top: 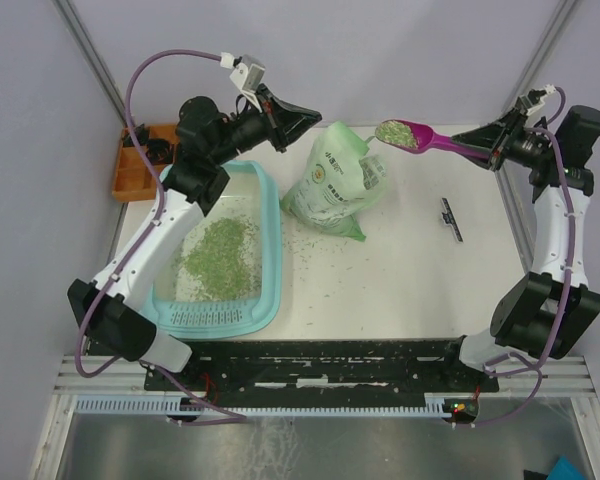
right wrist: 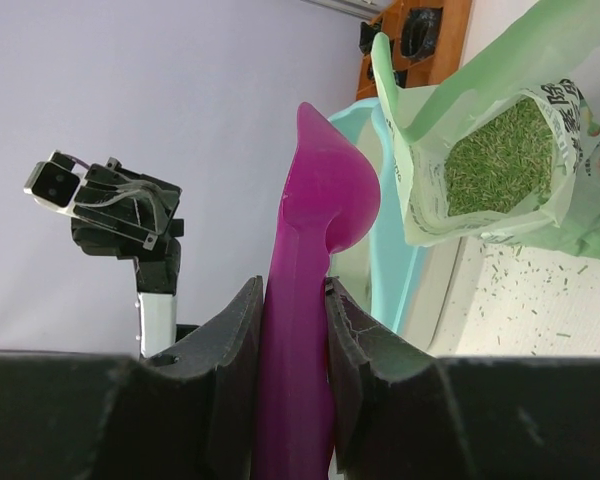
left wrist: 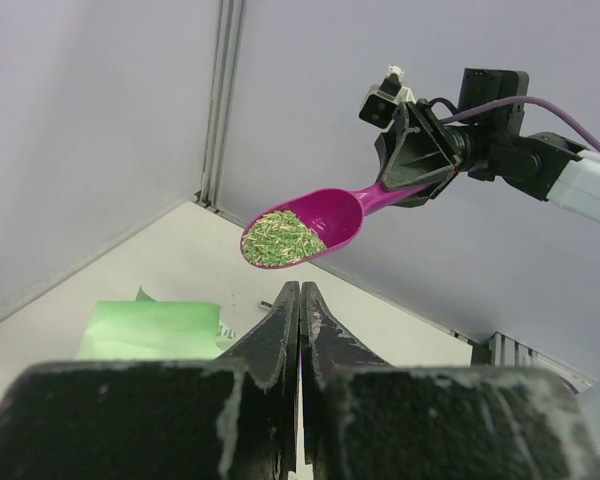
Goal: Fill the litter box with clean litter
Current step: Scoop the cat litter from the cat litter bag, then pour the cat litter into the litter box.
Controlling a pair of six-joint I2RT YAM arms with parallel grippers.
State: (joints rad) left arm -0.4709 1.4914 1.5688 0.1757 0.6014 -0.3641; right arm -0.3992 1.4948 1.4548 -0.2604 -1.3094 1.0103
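Teal rectangular plastic litter box [top: 270,245] sits at the table's left side, under my left arm. Pale green granular litter [top: 218,255] covers only the middle of its whitish floor (bare margins all round), so I judge filling partly done. My right gripper [top: 483,146] pinches the handle of the magenta plastic scoop [top: 410,135], loaded and level above the mouth of the light green printed bag [top: 335,190], well apart from the box. My left gripper [top: 313,115] is pressed together, holding nothing, near the box's far corner. Remaining: carry this load across, tip it, repeat; the bag holds more.
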